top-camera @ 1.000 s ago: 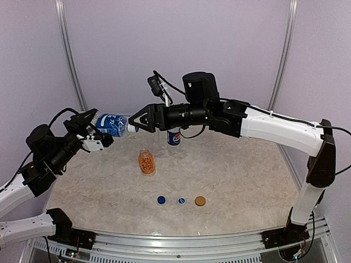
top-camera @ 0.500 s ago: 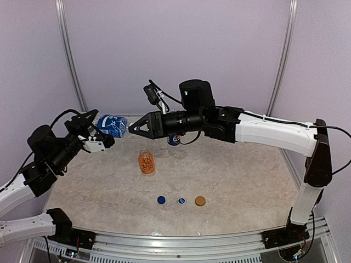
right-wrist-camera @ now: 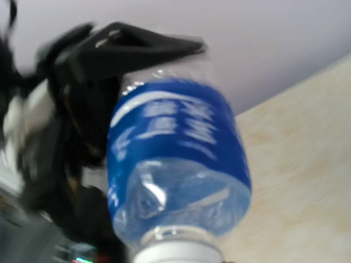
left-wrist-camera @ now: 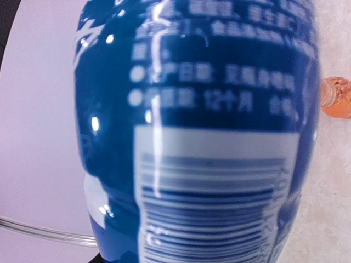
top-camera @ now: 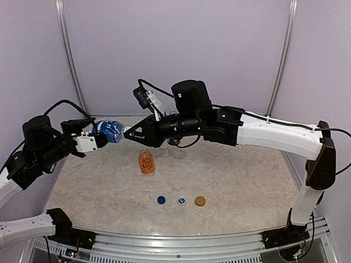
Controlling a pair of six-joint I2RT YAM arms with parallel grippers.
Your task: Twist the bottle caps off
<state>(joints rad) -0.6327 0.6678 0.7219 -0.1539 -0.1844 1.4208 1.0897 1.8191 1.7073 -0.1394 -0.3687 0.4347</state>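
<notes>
Top view: L claw is closed round the base end of the blue-label bottle and holds it in the air above the worktop. The bottle lies approx horizontal, its long axis running from L claw across to R claw, with the base in the L claw and the neck toward the R one. R claw's tips are pinched tight at the neck end, on the cap, which is hidden btwn them here. The short orange bottle stands upright on the worktop, under and a bit base-ward of R claw's tips, clear of both claws. The Pepsi bottle is behind the R arm, w/ only a scrap of its label showing. Three loose caps sit in a row well base-ward of both claws: blue cap, white-blue cap, brown cap. L wrist view: the bottle's label fills nearly the whole frame, v. close to the lens, w/ the barcode low and print lines above. L claw's fingers can't be made out here. The orange bottle peeks in at the R edge on the worktop. R wrist view, blurred: the bottle points neck-first at the lens, w/ the white cap at the bottom edge right by R claw. R claw's own fingers are out of frame. L claw straddles the far base end.
</notes>
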